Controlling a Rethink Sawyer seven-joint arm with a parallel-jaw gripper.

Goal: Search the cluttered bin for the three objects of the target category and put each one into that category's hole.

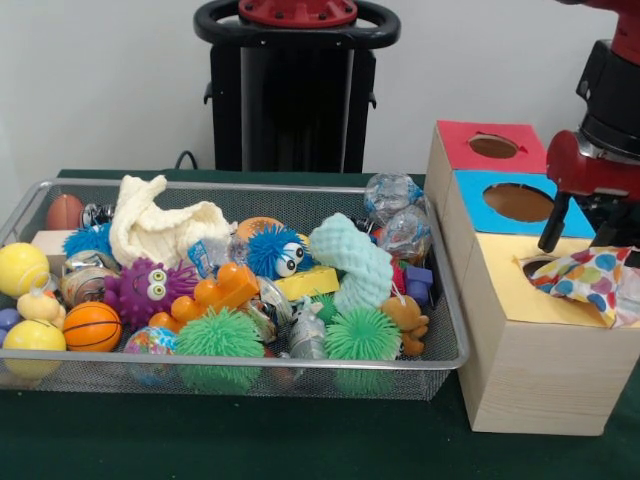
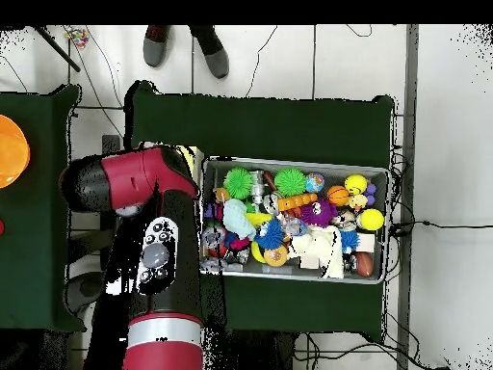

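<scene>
A polka-dot cloth bunch (image 1: pixel 592 281) lies on the yellow face of the nearest wooden box (image 1: pixel 535 370). It partly covers the yellow box's hole (image 1: pixel 533 265). My gripper (image 1: pixel 577 244) hangs just above the cloth with its black fingers (image 1: pixel 553 224) apart, and I cannot tell if they touch it. The wire-mesh bin (image 1: pixel 250 372) sits to the left, full of toys. No other dotted cloth shows in it. In the overhead view my red arm (image 2: pixel 144 183) covers the boxes and the gripper, and the bin (image 2: pixel 295 276) lies to its right.
The blue-faced box (image 1: pixel 480 200) and the red-faced box (image 1: pixel 462 135) stand behind the yellow one. The bin holds a cream knitted cloth (image 1: pixel 160 225), foil wrappers, spiky balls and yellow balls. A person's shoes (image 2: pixel 183 48) show at the overhead view's top.
</scene>
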